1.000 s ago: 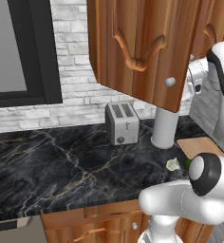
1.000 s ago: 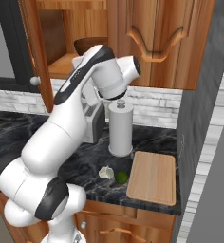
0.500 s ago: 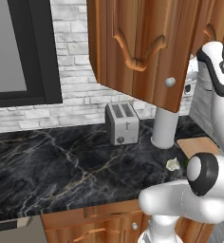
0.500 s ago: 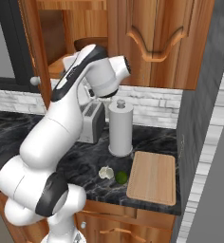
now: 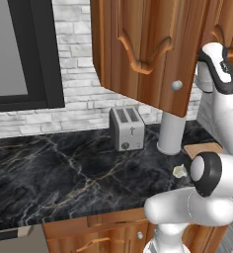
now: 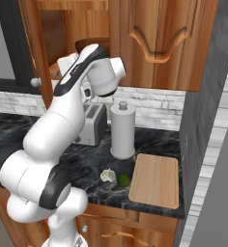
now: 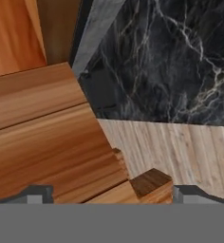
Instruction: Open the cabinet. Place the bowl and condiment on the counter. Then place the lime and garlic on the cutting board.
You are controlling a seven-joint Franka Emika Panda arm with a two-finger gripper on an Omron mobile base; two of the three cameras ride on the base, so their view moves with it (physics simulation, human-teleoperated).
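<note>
Cabinet [image 6: 63,53] door swung open, just under spread pincer [image 7: 109,194].

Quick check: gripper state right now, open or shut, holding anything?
Gripper: jaws open wide, nothing held; it sits at the edge of the open cabinet door.
</note>
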